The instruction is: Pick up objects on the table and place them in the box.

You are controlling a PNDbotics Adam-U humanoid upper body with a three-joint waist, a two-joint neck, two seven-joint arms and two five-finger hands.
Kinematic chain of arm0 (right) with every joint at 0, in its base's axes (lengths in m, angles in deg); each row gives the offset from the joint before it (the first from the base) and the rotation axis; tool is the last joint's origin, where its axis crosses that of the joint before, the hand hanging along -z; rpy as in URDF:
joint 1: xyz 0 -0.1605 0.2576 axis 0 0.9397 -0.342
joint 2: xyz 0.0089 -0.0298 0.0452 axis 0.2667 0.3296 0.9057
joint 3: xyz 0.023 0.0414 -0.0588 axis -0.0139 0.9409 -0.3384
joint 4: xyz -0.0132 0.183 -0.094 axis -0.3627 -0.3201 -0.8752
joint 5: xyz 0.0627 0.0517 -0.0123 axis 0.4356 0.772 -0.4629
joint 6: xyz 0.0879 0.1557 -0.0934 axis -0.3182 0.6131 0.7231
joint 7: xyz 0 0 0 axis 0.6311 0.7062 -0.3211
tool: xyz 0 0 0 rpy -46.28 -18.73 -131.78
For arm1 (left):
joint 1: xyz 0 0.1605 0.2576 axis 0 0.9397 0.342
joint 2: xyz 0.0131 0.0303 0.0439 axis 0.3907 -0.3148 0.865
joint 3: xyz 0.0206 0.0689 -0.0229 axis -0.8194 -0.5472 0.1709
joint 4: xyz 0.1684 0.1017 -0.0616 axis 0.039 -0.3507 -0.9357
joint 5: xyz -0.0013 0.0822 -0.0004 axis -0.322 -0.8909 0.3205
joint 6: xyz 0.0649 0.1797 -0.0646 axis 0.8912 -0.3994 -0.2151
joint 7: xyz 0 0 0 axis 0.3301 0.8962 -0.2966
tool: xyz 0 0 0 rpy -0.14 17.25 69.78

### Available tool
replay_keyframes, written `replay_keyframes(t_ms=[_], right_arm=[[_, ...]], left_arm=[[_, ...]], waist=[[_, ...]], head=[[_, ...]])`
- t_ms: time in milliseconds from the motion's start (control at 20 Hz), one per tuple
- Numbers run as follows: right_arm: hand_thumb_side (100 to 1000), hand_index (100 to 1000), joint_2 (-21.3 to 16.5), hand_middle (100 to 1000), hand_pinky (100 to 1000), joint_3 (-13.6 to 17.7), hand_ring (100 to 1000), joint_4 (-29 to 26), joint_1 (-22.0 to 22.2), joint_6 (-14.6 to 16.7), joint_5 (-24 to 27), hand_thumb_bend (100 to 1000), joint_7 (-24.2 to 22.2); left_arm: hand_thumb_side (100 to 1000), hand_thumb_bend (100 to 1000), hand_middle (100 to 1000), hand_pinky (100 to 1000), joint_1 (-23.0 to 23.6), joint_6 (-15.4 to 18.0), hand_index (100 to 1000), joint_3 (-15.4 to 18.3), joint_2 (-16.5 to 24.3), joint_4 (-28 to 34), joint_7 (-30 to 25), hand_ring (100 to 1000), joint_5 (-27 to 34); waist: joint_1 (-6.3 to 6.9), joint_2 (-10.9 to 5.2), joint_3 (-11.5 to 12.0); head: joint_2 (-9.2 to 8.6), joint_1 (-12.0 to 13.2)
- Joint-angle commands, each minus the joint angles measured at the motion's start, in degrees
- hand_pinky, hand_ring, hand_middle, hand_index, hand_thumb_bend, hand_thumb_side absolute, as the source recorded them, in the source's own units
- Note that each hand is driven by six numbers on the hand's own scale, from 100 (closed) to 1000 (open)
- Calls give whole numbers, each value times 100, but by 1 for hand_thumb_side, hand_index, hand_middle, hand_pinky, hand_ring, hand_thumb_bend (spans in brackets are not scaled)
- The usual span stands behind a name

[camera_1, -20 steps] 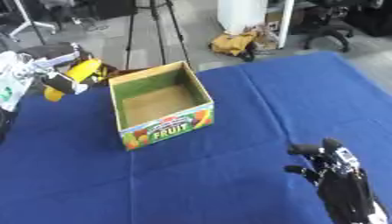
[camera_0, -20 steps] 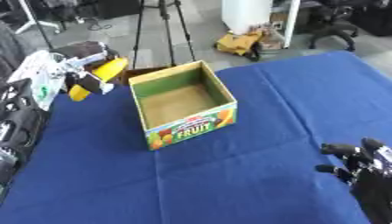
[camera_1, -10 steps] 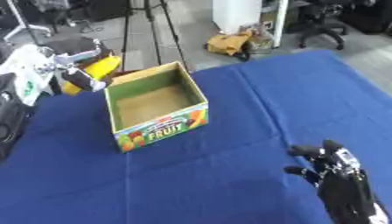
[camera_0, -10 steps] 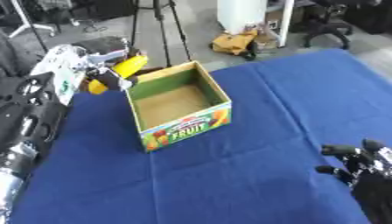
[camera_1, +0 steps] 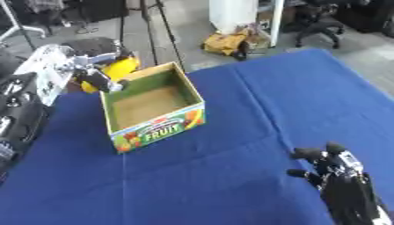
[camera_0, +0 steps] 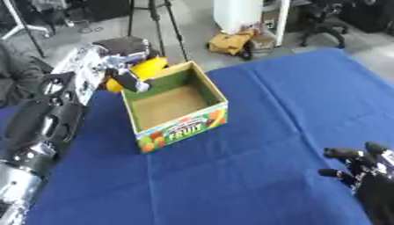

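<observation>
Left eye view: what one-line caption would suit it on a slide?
The robot's left hand holds a yellow object at the far-left rim of the open fruit box on the blue table.

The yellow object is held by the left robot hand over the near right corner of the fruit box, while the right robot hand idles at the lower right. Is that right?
Not quite. The left robot hand holds the yellow object at the far left corner of the fruit box, not the near right one; the left eye view shows it. The right robot hand does idle at the lower right.
</observation>
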Motion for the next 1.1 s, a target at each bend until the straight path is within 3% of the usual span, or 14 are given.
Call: replay_keyframes(t_ms=[50,800,1000,1100], right_arm=[[1000,715,-103,664,703,-14,980,-70,-78,10,7,100,-32],[1000,715,-69,662,703,-48,980,-79,-149,1,-15,100,-61],[1000,715,-64,662,703,-52,980,-79,-162,0,-15,100,-63],[1000,715,-63,662,703,-50,980,-79,-162,1,-16,100,-61]], left_arm=[[100,267,366,705,-114,75,756,-34,11,54,83,171,-161],[100,287,378,700,166,319,766,-144,-384,-315,310,180,-828],[100,317,435,720,227,363,801,-143,-444,-477,204,271,-975],[100,356,479,745,249,402,817,-139,-459,-537,116,374,-1017]], waist=[[-36,-60,-19],[-10,58,-136],[-8,69,-140],[-10,74,-141]], head=[[-33,30],[-90,43],[-107,33],[-115,24]])
